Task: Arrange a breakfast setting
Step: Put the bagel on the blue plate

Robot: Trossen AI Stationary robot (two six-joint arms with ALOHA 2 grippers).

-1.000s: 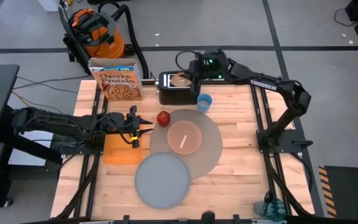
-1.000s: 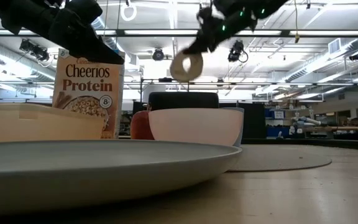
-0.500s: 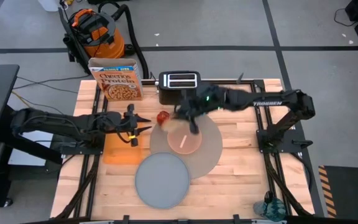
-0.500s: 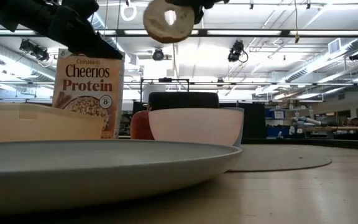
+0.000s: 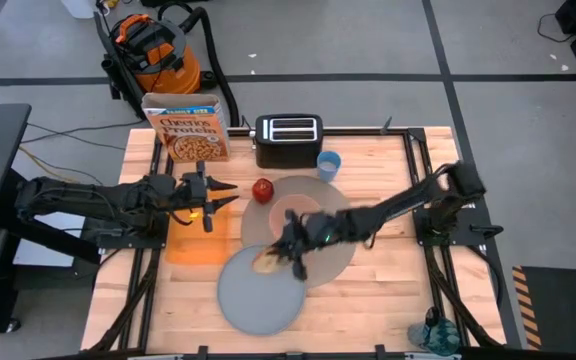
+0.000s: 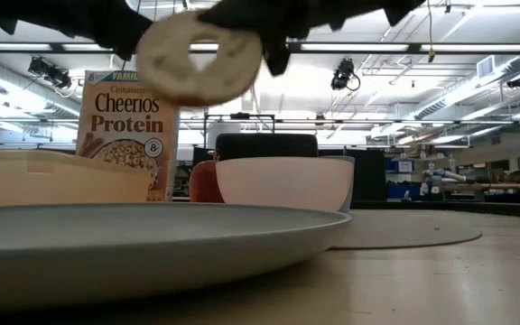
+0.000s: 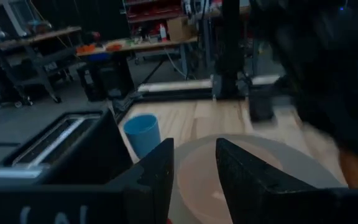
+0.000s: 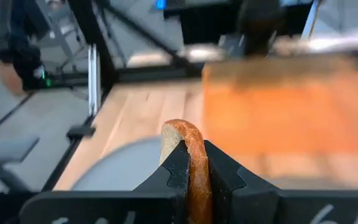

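The bagel (image 5: 266, 261) was held edge-on between the shut fingers of the right claw (image 5: 286, 252) above the blue-grey plate (image 5: 258, 297), its lower half hidden by them, while the left claw (image 5: 218, 194) was parted over the surface (image 5: 388, 290).

Tabletop (image 5: 378, 275): pale wood planks, visible grain, matt. Placemat (image 5: 343, 225): grey, flat, matt. Plate (image 5: 258, 295): blue-grey, smooth, satin sheen. Bowl (image 6: 283, 183): translucent pink plastic. Cup (image 5: 329, 164): blue, smooth. Apple (image 5: 262, 189): glossy red skin. Bagel (image 6: 197, 59): pale, dry, rough crumb. Cereal box (image 5: 188, 127): printed cardboard. Toaster (image 5: 288, 140): black casing, smooth. Right gripper (image 8: 191, 171): matt black plastic.
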